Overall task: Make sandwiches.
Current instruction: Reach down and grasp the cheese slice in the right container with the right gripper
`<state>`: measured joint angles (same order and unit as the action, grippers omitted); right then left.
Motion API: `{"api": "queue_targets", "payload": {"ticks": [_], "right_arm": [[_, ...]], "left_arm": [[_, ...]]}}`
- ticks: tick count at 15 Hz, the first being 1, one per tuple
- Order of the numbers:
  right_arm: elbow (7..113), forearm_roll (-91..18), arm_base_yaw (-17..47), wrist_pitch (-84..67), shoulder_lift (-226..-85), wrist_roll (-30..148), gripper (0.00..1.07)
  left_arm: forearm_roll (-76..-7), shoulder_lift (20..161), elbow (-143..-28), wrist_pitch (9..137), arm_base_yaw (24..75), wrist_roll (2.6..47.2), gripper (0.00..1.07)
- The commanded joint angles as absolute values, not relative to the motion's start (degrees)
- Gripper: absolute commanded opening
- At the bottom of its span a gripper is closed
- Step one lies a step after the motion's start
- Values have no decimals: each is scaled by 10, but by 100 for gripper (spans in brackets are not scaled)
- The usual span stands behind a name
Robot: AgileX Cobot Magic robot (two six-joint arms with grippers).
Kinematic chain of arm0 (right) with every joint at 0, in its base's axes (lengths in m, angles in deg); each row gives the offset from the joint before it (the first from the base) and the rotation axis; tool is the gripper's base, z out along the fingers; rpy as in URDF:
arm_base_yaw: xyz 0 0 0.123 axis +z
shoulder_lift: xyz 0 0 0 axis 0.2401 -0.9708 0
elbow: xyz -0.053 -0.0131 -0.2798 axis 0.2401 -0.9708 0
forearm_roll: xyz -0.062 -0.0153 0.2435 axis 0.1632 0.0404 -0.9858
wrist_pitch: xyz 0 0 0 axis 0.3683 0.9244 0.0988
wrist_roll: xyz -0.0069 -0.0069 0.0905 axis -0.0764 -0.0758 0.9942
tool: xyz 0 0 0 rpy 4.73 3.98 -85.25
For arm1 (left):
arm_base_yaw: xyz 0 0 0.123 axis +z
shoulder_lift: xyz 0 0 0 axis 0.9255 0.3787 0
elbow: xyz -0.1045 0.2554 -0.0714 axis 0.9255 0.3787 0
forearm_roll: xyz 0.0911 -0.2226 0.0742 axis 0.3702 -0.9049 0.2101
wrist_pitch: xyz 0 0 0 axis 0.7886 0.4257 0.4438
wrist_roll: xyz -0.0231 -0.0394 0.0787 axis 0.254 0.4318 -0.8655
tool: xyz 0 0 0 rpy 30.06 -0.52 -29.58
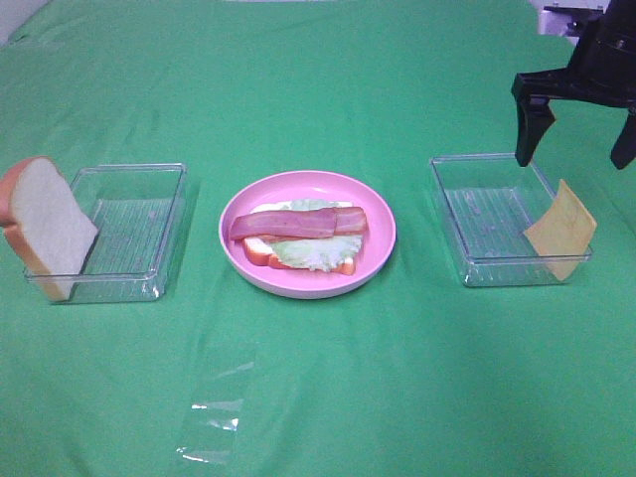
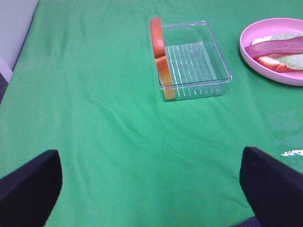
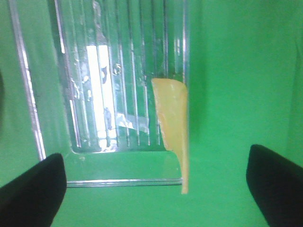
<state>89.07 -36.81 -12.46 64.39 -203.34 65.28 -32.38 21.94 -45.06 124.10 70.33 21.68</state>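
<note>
Right claw (image 1: 574,159) spread wide and empty, fingers pointing down, hanging above the far end of the right tray (image 1: 452,194). Left claw (image 2: 151,189) also wide open, holding nothing, up high and well apart from everything.

Underneath, a green tablecloth (image 1: 318,60), lightly creased. Two clear ribbed trays, the left tray (image 1: 149,174) and the right one, with a round pink plate (image 1: 383,224) between them.

On the plate, the part-built sandwich: bottom bread slice (image 1: 260,253), pale lettuce leaf (image 1: 310,253), bacon strips (image 1: 298,223) laid across the top. No cheese or top slice there yet. Second bread slice (image 1: 45,224) standing on edge, leaning against the outer end of the left tray. Smallest, the thin cheese square (image 1: 561,231), tilted against the right tray's outer wall near its front corner; unclear whether inside the rim or straddling it.

Likely trouble from here:
- Only a thin, tilted edge to pinch, so a slightly off descent could knock the cheese flat or off the tray.
- A finger catching the tray wall could drag or tip the tray.
- A corner-only grip could leave the cheese drooping and landing crooked.
- Loose bacon could be nudged off the lettuce during placement.
</note>
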Motion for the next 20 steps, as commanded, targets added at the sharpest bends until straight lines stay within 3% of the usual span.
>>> {"api": "queue_targets", "payload": {"ticks": [1,5,9,10,13,15,20], "right_arm": [[855,-360,-139,668,-2031,636,99],[765,-360,-139,569,-2031,636,98],[760,-355,-139,534,-2031,636,96],[760,-355,-139,529,-2031,636,94],[760,-345,-139,517,-2031,636,69],[760,-345,-139,523,-2032,640,59],[760,-345,-139,538,-2045,640,52]], "left_arm": [[-329,209,-449,1232,698,219,94],[-329,209,-449,1232,698,219,94],[-329,209,-449,1232,698,219,94],[-329,209,-449,1232,698,219,94],[-329,209,-449,1232,698,219,94],[-329,209,-449,1232,698,219,94],[-329,209,-449,1232,698,219,94]]}}
